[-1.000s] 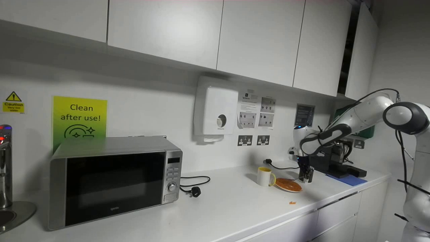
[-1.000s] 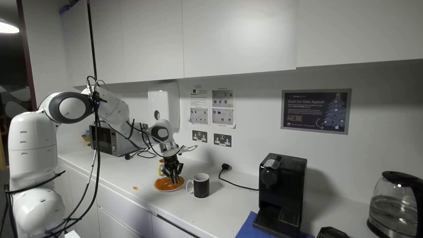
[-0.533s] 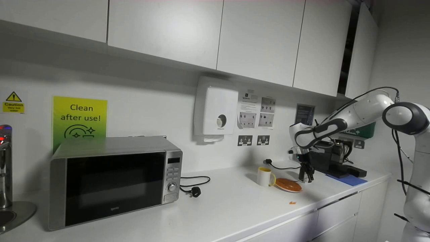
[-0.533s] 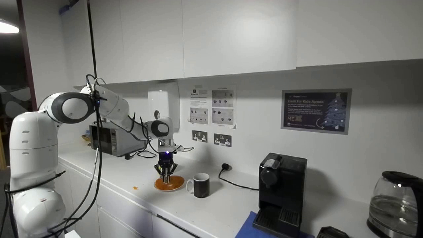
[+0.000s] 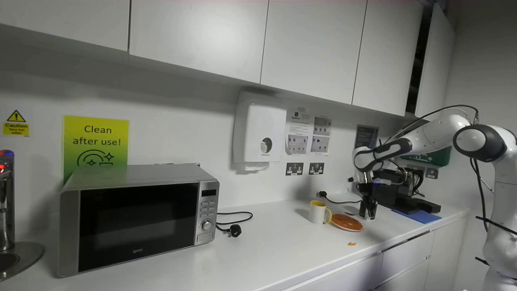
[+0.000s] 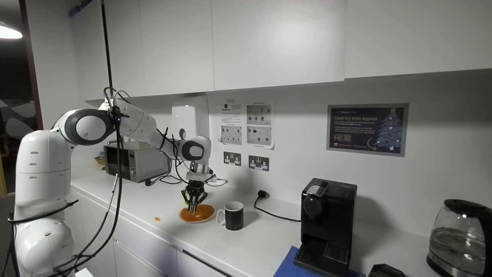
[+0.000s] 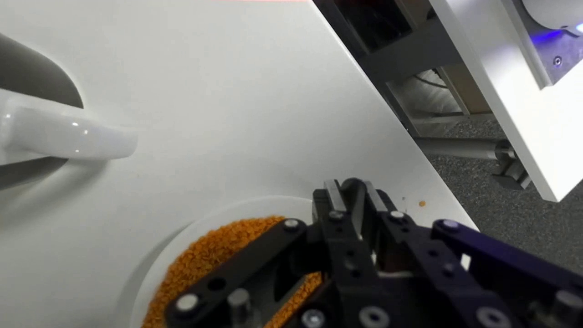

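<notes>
Silver microwave (image 5: 137, 226), landmark | yellow-green sign "Clean after use!" (image 5: 95, 141), on wall (image 5: 181, 129) behind microwave, partly hidden | black plug (image 5: 235, 230), just beside microwave | white towel dispenser (image 5: 258, 129), on wall past microwave's control-panel side | white cupboards (image 5: 194, 36), above microwave | caution sign (image 5: 16, 122), wall, opposite side | black coffee machine (image 6: 328, 223), well apart from microwave

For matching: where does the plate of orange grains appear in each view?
In an exterior view: plate, right of centre, lower half.
In an exterior view: plate, left of centre, lower half.
In the wrist view: plate, bottom edge, cut off.
Shared landmark: gripper, visible in all three.
</notes>
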You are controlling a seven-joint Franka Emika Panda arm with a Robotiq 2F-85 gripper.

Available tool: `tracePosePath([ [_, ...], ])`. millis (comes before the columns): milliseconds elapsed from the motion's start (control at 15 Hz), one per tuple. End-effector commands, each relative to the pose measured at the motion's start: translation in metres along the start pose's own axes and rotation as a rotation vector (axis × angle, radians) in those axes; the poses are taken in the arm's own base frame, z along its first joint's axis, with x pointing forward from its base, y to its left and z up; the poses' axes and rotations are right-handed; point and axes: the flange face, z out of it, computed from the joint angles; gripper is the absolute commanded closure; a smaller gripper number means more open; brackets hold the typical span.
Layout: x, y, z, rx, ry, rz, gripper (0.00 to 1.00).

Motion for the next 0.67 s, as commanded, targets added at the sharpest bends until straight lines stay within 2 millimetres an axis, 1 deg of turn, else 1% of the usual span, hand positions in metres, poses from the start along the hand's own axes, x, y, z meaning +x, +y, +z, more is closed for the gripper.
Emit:
tracePosePath([
  [0,0.001,0.006,0.000,0.087,0.022,0.013,0.97],
  [333,0.011,-0.004,0.003,0.171,0.037,0.011,0.97],
  [600,0.011,-0.004,0.001,0.204,0.066,0.022,0.97],
])
